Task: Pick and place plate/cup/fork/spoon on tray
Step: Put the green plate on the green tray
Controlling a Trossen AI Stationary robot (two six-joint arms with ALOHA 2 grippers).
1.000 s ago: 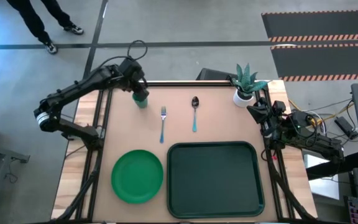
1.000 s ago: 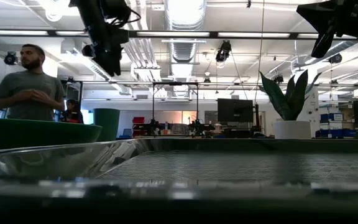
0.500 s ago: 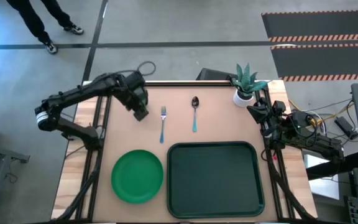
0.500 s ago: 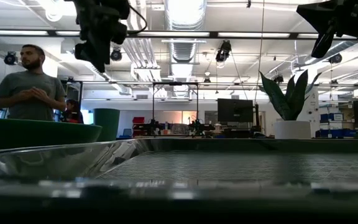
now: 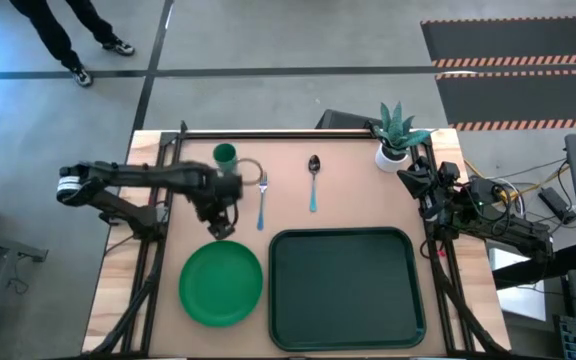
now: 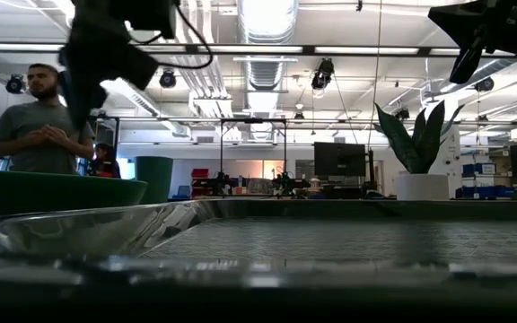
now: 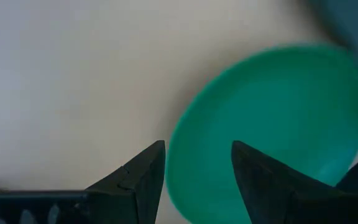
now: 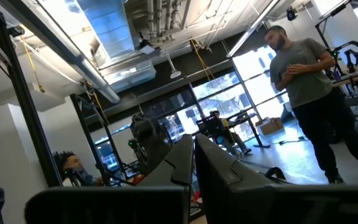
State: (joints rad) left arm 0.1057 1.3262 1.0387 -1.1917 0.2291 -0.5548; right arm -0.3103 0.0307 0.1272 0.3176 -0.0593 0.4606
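Tray [image 5: 346, 290] bare — plate [image 5: 220, 283] beside it, open left claw [image 5: 220, 226] above

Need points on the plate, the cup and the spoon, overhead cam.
plate [image 5: 220, 284], high view, centre of its flat green face.
cup [image 5: 224, 154], high view, its open top near the table's far edge.
spoon [image 5: 313, 163], high view, its dark oval bowl; the blue handle runs toward the tray.

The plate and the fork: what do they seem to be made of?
The plate looks like plastic: one even bright green, smooth, with a soft sheen. The fork seems to be metal at its silvery tines, with a light blue handle, probably plastic.
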